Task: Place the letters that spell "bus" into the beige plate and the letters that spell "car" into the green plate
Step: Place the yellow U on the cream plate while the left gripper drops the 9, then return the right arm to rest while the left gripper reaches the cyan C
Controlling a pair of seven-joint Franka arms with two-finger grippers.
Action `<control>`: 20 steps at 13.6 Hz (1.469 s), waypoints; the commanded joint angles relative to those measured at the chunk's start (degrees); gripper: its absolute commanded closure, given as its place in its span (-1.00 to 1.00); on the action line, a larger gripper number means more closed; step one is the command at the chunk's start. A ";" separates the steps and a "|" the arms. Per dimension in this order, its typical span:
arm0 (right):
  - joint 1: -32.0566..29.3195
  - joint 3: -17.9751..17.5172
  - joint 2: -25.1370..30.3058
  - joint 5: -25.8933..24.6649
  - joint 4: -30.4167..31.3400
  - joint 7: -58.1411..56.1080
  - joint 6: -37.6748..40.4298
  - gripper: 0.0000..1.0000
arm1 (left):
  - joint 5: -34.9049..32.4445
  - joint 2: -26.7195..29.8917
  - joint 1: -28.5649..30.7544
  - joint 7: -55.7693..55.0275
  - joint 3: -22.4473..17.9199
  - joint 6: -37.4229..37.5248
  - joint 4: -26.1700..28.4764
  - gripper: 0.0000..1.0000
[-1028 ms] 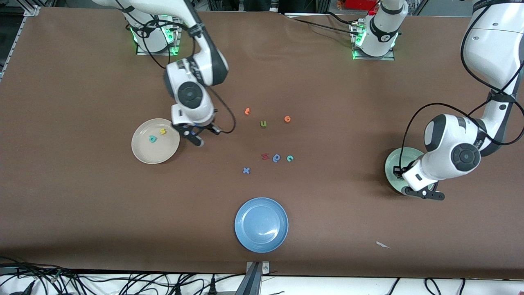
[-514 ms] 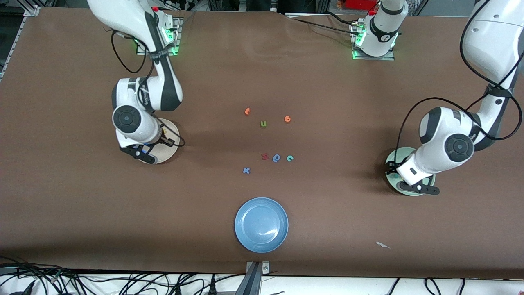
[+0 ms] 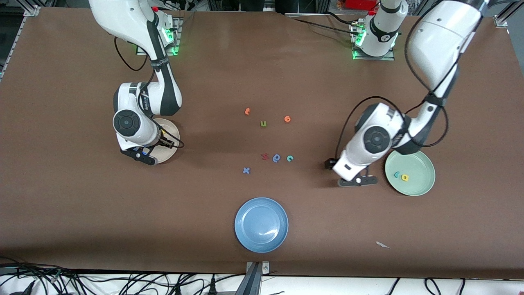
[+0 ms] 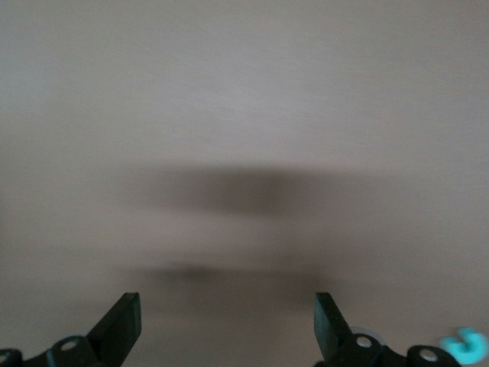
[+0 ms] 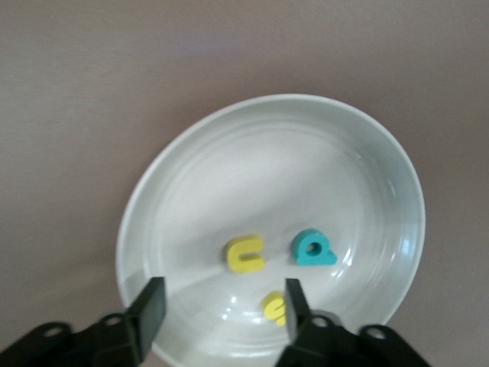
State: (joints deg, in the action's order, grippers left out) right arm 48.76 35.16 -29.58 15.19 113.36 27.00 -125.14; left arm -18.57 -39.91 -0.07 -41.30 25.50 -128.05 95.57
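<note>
Covering table (image 3: 82, 213): brown mat; cables along camera-side edge (image 3: 123, 282)

Front view: mounted high, facing both robot bases, taking in the whole counter (image 3: 82, 213) from well above. Right wrist view: fixed on that arm, looking steeply down from close range past the right hand (image 5: 221, 306) into the beige plate (image 5: 153, 199); the front view shares this plate (image 3: 171, 145), mostly covered there by the arm. Left wrist view: close over bare counter (image 4: 244, 92), framed by the left hand (image 4: 228, 325).
</note>
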 commanded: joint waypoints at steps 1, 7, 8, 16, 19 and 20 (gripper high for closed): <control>0.02 0.87 4.78 0.90 -2.78 -1.51 5.68 -1.00 | 3.70 -3.77 -5.01 -6.58 -0.71 1.14 -5.74 -0.99; -0.07 6.05 7.96 0.28 -18.23 -8.26 28.67 -1.00 | 4.59 -10.80 -12.84 -19.77 -1.76 1.14 -14.35 -0.96; -0.24 6.67 8.22 0.19 -21.13 -10.89 32.73 -1.00 | 4.59 -11.24 -13.37 -20.13 -2.20 1.14 -14.62 -0.94; -26.11 -19.88 21.04 -15.68 -20.03 -25.60 36.29 -1.00 | 4.42 -11.51 -15.49 -21.89 -2.82 1.67 -14.54 -0.57; -38.45 -31.80 24.99 -16.16 -14.08 -25.33 27.01 -1.00 | 3.81 -11.51 -15.49 -21.81 -2.82 3.59 -14.36 -0.36; -39.87 -32.17 27.18 -15.89 -10.30 -25.07 22.35 -1.00 | 3.72 -11.51 -15.49 -21.81 -2.82 3.78 -14.36 -0.33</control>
State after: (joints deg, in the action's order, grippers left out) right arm 13.51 6.32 -8.18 0.00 94.71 1.79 -95.56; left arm -15.08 -50.97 -14.61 -62.81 23.43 -126.14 82.80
